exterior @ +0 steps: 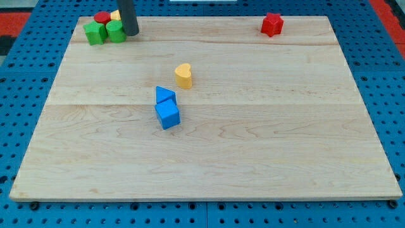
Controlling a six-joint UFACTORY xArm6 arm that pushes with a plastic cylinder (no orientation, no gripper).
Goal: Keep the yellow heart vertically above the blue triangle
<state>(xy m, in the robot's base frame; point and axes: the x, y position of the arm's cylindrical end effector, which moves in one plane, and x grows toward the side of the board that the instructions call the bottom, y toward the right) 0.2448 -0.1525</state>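
The yellow heart (183, 75) lies near the middle of the wooden board (266, 126). The blue triangle (164, 95) lies just below it and slightly to its left, a small gap apart. A blue cube (168, 115) touches the triangle's lower side. My tip (130, 33) is at the view's top left, far from the heart and the triangle, right beside a cluster of blocks there.
At the top left corner sit a green block (95, 32), a second green block (115, 30), a red block (102, 17) and a yellow block (116, 15) partly hidden by the rod. A red star-like block (272, 24) sits at the top right.
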